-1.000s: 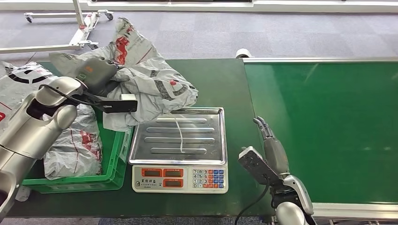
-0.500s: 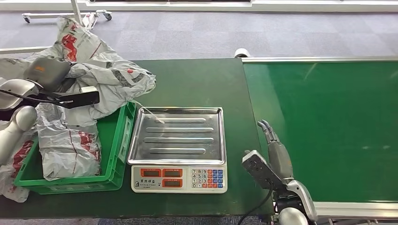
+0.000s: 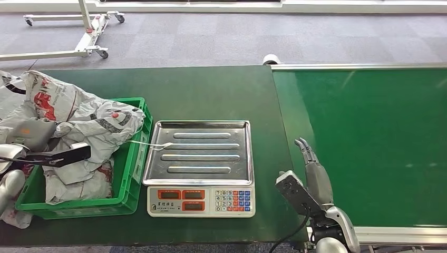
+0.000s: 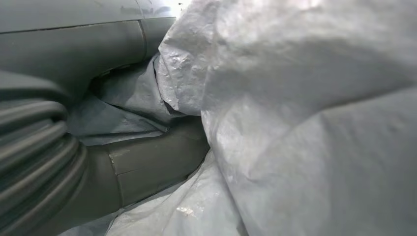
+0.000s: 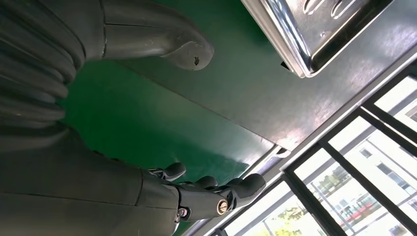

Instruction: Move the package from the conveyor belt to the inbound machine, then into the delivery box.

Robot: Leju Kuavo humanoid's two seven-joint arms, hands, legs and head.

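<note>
Since the earlier frame we have swung the crumpled grey plastic package (image 3: 79, 124) away from the steel scale tray (image 3: 197, 153); our left hand (image 3: 31, 134) grips it over the green plastic crate (image 3: 134, 158), directly beneath the fingers, while our right hand (image 3: 316, 174) idles, released.

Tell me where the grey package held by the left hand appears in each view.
Head view: grey package at the left, over the green crate.
Left wrist view: package across the right, against the left hand.
Right wrist view: not in it.
Shared landmark: the left hand gripping the package.
</note>
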